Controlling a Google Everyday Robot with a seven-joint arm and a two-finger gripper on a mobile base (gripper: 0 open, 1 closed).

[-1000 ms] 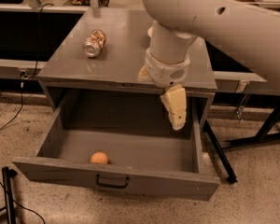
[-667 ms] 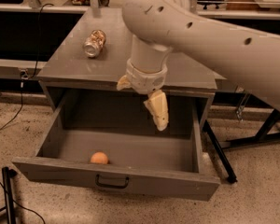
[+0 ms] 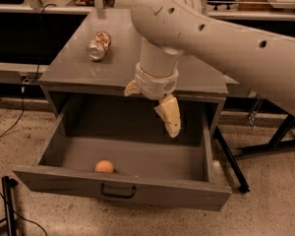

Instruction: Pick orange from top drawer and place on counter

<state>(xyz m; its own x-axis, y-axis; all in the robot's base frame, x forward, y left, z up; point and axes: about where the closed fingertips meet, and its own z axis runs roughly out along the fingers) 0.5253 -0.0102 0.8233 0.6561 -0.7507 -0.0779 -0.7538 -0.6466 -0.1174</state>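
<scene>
The orange (image 3: 104, 166) lies on the floor of the open top drawer (image 3: 137, 159), near the front left, just behind the front panel with its dark handle (image 3: 117, 192). My gripper (image 3: 151, 104) hangs from the thick white arm over the drawer's back middle, just in front of the counter (image 3: 118, 65) edge. It is open, with one cream finger (image 3: 169, 115) pointing down into the drawer and the other finger (image 3: 132, 88) showing at the left of the wrist. The gripper is above and to the right of the orange, well apart from it, with nothing held.
A silvery-gold can (image 3: 99, 44) lies on its side at the counter's back left. A long pale ledge (image 3: 39, 8) with dark panels runs behind. Black table legs (image 3: 231, 161) stand right of the cabinet. A dark stand (image 3: 9, 200) and cables sit on the speckled floor at left.
The arm has swung left along the counter's front edge, carrying the gripper from the drawer's right side towards its middle. The orange and can have not moved.
</scene>
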